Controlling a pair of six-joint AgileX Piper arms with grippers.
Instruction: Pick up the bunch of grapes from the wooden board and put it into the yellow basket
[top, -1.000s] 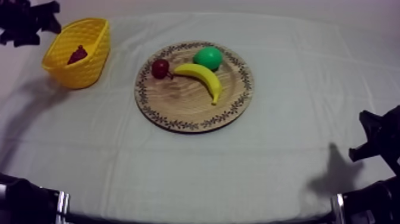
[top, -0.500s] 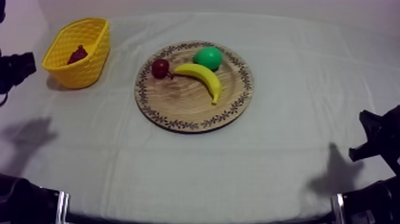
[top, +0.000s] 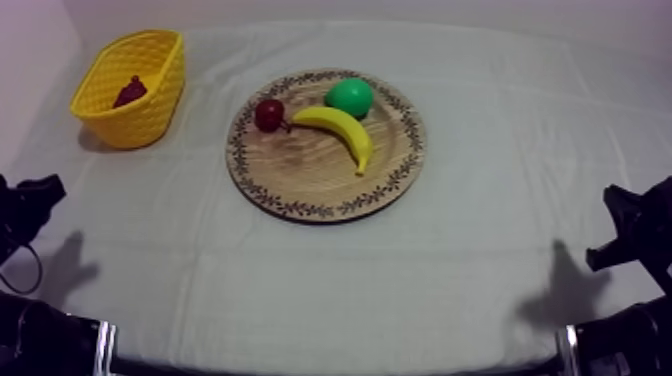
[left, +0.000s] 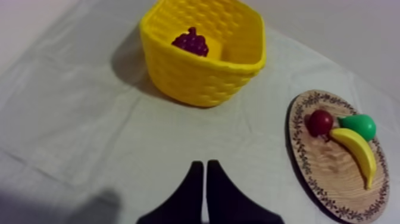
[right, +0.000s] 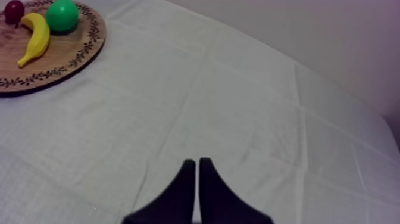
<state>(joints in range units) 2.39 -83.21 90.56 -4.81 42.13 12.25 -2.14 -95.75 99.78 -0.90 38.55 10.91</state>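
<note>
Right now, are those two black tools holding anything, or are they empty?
Left tool: closed, holding nothing.
Right tool: closed, holding nothing.

The bench (top: 500, 250) is covered by a grey-white cloth (top: 300, 290) that lies smooth over it, with faint fold creases crossing it in straight lines. Two things rest directly on the cloth. A yellow basket (top: 140, 120) with solid, weave-textured walls stands upright near the far left corner, its mouth facing up. A round wooden board (top: 310, 175) with a dark leafy pattern round its rim lies flat near the middle, toward the far side. It is well apart from the basket, with cloth between them.
</note>
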